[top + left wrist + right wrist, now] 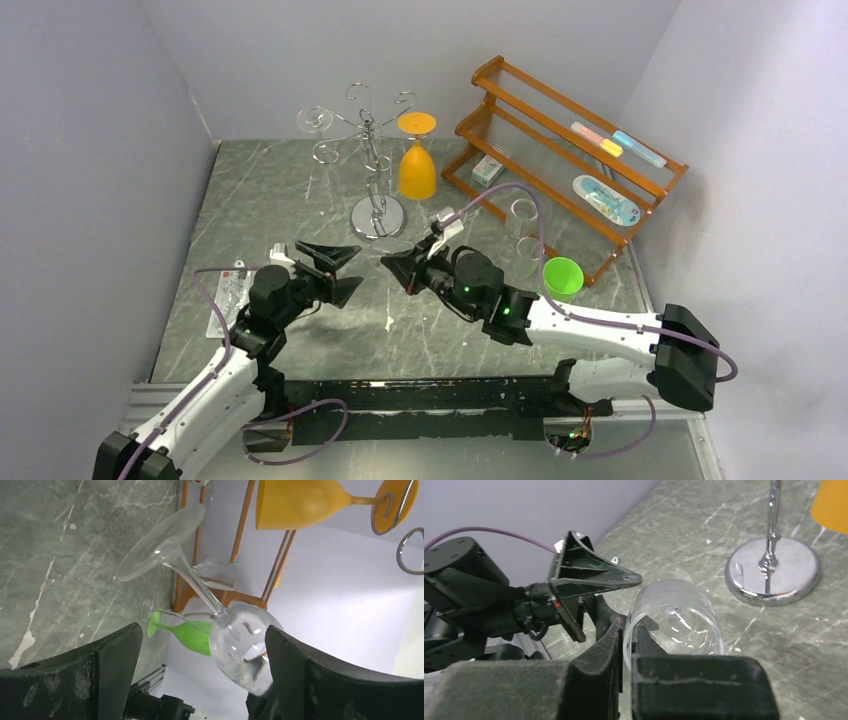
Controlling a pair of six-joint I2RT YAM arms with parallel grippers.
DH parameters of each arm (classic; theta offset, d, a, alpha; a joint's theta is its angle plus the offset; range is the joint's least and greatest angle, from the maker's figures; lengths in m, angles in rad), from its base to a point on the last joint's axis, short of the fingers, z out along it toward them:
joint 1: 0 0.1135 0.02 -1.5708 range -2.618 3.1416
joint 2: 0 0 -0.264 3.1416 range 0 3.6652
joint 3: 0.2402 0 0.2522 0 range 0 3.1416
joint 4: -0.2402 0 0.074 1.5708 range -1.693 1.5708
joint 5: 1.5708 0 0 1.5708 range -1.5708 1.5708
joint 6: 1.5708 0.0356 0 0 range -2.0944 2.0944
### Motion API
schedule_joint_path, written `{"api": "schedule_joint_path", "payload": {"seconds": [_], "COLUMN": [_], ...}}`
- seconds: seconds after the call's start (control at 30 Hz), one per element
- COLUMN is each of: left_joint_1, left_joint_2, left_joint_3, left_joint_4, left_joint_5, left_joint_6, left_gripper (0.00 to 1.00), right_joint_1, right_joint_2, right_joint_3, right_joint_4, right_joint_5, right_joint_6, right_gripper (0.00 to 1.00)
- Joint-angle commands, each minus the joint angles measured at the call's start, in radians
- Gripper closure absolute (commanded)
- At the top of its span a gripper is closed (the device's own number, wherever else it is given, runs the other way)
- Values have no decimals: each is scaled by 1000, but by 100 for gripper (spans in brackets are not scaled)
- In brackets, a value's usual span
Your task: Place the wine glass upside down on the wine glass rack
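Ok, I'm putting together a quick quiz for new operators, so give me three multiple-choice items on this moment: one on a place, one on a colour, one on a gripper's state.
1. Where is the orange glass?
A) hanging upside down on the chrome rack
B) standing upright beside the rack's base
C) lying on its side beside the rack

2. What colour is the tinted glass standing near the wooden shelf?
A) blue
B) red
C) green

3. The right gripper is:
A) wide open
B) shut on the rim of the clear glass
C) shut on nothing

Answers:
1 A, as its foot sits in a rack arm with the bowl pointing down.
2 C, as it shows bright green in the top view.
3 B, as the right wrist view shows both fingers pinching the rim.
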Motion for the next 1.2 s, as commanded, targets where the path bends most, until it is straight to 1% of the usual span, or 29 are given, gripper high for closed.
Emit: {"api": "schedule_joint_path", "payload": {"seconds": [0.0, 0.03, 0.1, 0.2, 0.33, 0.4, 0.5, 0.57, 0.63, 0.77, 0.87, 0.97, 1.17], "left_joint_1": [-28, -28, -28, -30, -30, -30, -30, -30, -31, -30, -29, -30, -30], "left_joint_2": [20, 29, 46, 74, 94, 90, 77, 67, 62, 48, 31, 20, 46], "left_joint_3": [16, 22, 6, -14, -15, -13, -12, -5, 4, -11, -14, -18, 14], "left_joint_4": [-10, -18, 22, 100, 171, 165, 144, 131, 122, 185, 192, 196, 231], "left_joint_5": [-76, -77, -78, -78, -75, -81, -94, -99, -94, -69, -78, -92, -79], "left_joint_6": [-107, -121, -162, -211, -240, -245, -253, -251, -254, -287, -299, -305, -258], "left_gripper": [4, 4, 5, 11, 19, 22, 20, 23, 29, 45, 56, 64, 84], "right_joint_1": [46, 52, 66, 81, 84, 85, 88, 89, 89, 89, 89, 89, 88], "right_joint_2": [5, 9, 14, 22, 37, 42, 45, 48, 48, 52, 52, 52, 58], "right_joint_3": [3, -2, -9, -20, -21, -26, -35, -43, -51, -68, -77, -91, -94], "right_joint_4": [168, 186, 217, 244, 250, 257, 271, 280, 290, 322, 336, 362, 346], "right_joint_5": [65, 62, 61, 60, 34, 20, 1, -4, -9, -59, -95, -136, -162], "right_joint_6": [-88, -92, -97, -104, -97, -89, -86, -84, -86, -110, -119, -125, -122], "right_gripper": [100, 100, 100, 100, 100, 100, 100, 100, 100, 100, 100, 100, 100]}}
